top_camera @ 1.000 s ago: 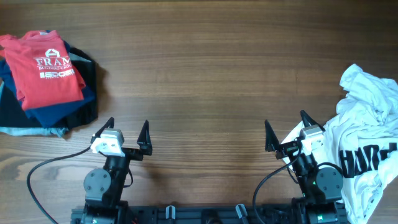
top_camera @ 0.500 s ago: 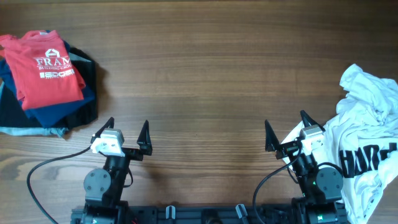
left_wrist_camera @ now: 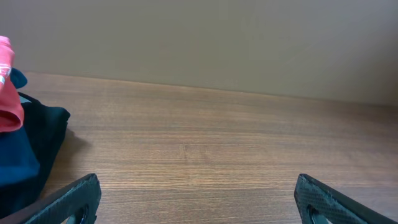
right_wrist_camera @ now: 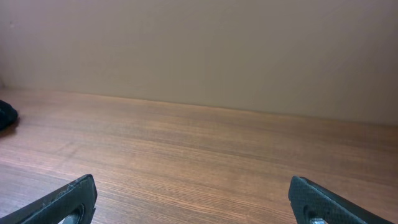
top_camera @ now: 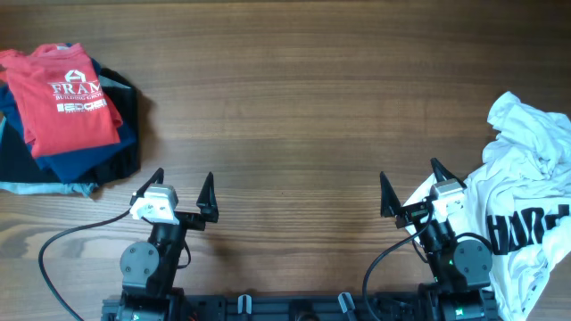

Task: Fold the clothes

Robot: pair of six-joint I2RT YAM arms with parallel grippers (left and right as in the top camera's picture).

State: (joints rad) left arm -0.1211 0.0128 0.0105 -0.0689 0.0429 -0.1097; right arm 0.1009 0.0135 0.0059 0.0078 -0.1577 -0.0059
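Observation:
A crumpled white T-shirt (top_camera: pixel 526 192) with black lettering lies in a heap at the table's right edge, partly running out of view. A stack of folded clothes sits at the far left, with a red T-shirt (top_camera: pixel 67 98) on top of dark blue and black garments (top_camera: pixel 107 147); its edge shows in the left wrist view (left_wrist_camera: pixel 25 149). My left gripper (top_camera: pixel 184 185) is open and empty near the front edge, right of the stack; its fingers show in the left wrist view (left_wrist_camera: pixel 199 199). My right gripper (top_camera: pixel 409 185) is open and empty just left of the white T-shirt, and its wrist view (right_wrist_camera: pixel 193 199) shows mostly bare wood.
The wooden table (top_camera: pixel 294 107) stretches between the two piles. A black cable (top_camera: pixel 67 239) loops on the table left of the left arm's base. A plain beige wall (right_wrist_camera: pixel 199 50) stands behind the table's far edge.

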